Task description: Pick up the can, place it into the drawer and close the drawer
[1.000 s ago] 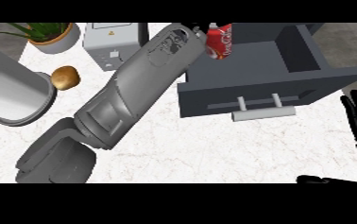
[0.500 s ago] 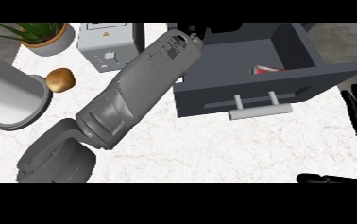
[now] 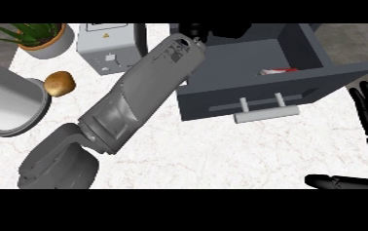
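Our left robot hand (image 3: 203, 30) is at the top middle of the frame, at the end of the long grey arm, right over the back edge of the drawer (image 3: 237, 64). It holds nothing, but it is dark and partly cut off, so we cannot tell if its fingers are straight or curled. Our right robot hand (image 3: 358, 103) shows at the right edge, fingers up and open, just resting. The can (image 3: 279, 71) is down and to the right of our left robot hand. It lies on its side inside the drawer, long way left to right, tucked behind the front wall. The drawer is open, and its handle (image 3: 266, 113) points to the bottom of the frame. We think the right robot hand is nearer to the handle for the push. We count one can, one drawer, one handle, two robot hands.
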`<state>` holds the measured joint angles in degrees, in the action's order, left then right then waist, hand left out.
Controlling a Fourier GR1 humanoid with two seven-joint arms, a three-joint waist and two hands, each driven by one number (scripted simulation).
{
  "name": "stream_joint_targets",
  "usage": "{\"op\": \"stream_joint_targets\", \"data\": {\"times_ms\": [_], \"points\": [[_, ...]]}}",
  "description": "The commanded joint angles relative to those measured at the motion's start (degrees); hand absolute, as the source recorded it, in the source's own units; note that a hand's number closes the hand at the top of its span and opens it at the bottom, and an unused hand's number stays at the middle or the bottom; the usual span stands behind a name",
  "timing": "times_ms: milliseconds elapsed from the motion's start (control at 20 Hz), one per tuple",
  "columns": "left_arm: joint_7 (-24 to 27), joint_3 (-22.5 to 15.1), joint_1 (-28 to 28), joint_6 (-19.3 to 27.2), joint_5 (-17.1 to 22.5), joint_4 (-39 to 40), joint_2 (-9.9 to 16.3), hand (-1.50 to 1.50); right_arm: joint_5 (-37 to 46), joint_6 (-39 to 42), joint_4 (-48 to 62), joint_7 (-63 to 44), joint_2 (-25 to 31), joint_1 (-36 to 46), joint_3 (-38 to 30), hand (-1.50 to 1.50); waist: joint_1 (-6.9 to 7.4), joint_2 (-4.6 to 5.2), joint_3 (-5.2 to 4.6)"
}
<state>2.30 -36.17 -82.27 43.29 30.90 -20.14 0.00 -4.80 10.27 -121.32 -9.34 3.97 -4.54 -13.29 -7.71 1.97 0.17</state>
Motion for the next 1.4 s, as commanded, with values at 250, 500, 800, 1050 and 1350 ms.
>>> {"op": "stream_joint_targets", "data": {"times_ms": [250, 500, 800, 1050, 1350], "points": [[3.63, 0.49, 2.16, 2.5, 3.5, -0.41, 0.0, -1.5, 5.66, 0.63, -4.78, 3.67, 1.87, -2.65, 0.34, -1.5, 0.11, -0.19, -0.08], [3.04, 1.42, 1.05, 2.04, 6.51, -1.66, 0.0, -1.5, 11.63, 2.27, -5.61, 6.0, 6.9, -0.37, 0.48, -1.5, 0.2, -0.04, -0.06], [5.8, 2.3, 0.64, 2.22, 8.75, -2.35, 0.0, -1.5, 19.19, 1.93, -8.1, 7.11, 8.65, -0.44, 2.97, -1.5, 2.0, -0.63, -0.1], [6.7, 0.84, 1.7, 4.77, 10.24, -6.01, 0.0, -1.5, 33.19, -0.92, -3.01, 9.56, 9.38, 2.57, 9.54, -1.5, 3.86, -0.81, -0.1], [5.03, 0.74, -0.39, 5.23, 9.95, -5.92, 0.0, -1.5, 49.0, -4.6, 4.34, 9.33, 11.54, 6.32, 15.57, -1.5, 6.19, -1.19, -0.13]]}}
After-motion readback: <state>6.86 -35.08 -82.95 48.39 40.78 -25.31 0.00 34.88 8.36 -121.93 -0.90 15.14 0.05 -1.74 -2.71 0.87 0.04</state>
